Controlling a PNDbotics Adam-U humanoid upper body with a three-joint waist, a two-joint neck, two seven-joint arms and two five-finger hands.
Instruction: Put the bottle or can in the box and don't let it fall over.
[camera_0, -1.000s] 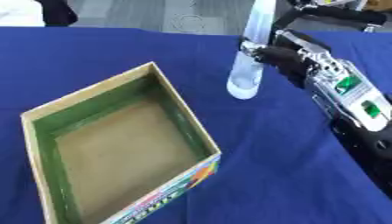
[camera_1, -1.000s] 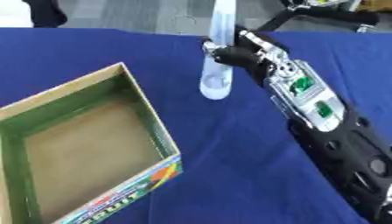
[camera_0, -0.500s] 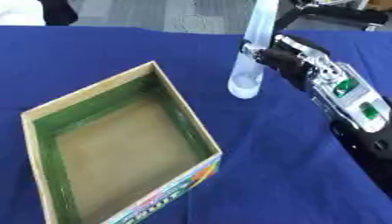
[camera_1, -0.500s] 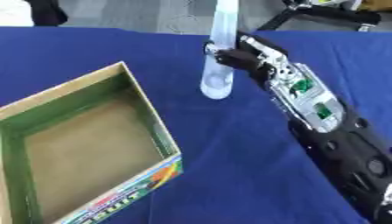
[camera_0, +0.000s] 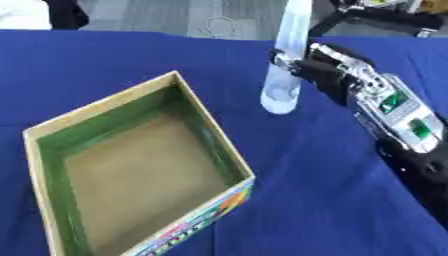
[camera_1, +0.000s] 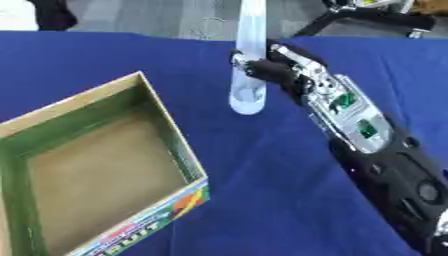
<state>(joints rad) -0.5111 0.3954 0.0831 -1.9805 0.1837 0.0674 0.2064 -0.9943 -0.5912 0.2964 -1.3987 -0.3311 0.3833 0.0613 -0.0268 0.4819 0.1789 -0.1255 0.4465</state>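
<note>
Blue-clothed desk (camera_0: 105, 55), open box (camera_0: 131, 170) front-left. Right hand (camera_0: 328, 75) with fingers curled round clear bottle (camera_0: 284, 65), upright, right of box and beyond its far corner. Best carried plumb over box, lowered flat onto floor before release.

Clear, glossy plastic bottle (camera_0: 285, 65), pale and see-through. Matt cardboard box (camera_0: 131, 165), plain brown rim, dull green inner walls, glossy printed paper on the outer side. Blue cloth over the desk (camera_0: 315, 200), smooth and matt. Black plastic and silvery metal on the right robot hand (camera_1: 273, 70), slightly shiny.
</note>
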